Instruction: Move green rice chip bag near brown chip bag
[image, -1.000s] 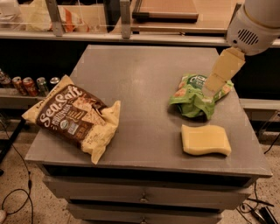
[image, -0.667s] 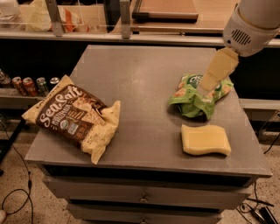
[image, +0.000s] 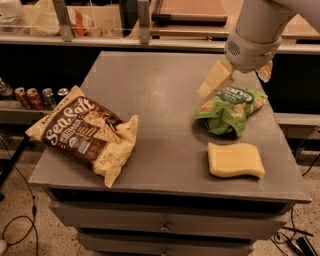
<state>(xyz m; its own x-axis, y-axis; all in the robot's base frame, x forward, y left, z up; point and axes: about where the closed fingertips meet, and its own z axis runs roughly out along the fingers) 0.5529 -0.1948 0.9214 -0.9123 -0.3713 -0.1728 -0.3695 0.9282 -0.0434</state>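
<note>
The green rice chip bag lies crumpled on the right side of the grey table. The brown chip bag, with white "Sea Salt" lettering, lies flat at the table's front left, well apart from the green bag. My gripper hangs just above the far end of the green bag. Its cream fingers are spread apart, one at the bag's far left corner and the other to the right behind it. It holds nothing.
A pale yellow wavy-edged sponge lies just in front of the green bag. Soda cans stand on a low shelf to the left of the table. A counter with clutter runs behind the table.
The arm and gripper have shifted left and a little down over the green bag. The green bag, brown bag and sponge lie where they were.
</note>
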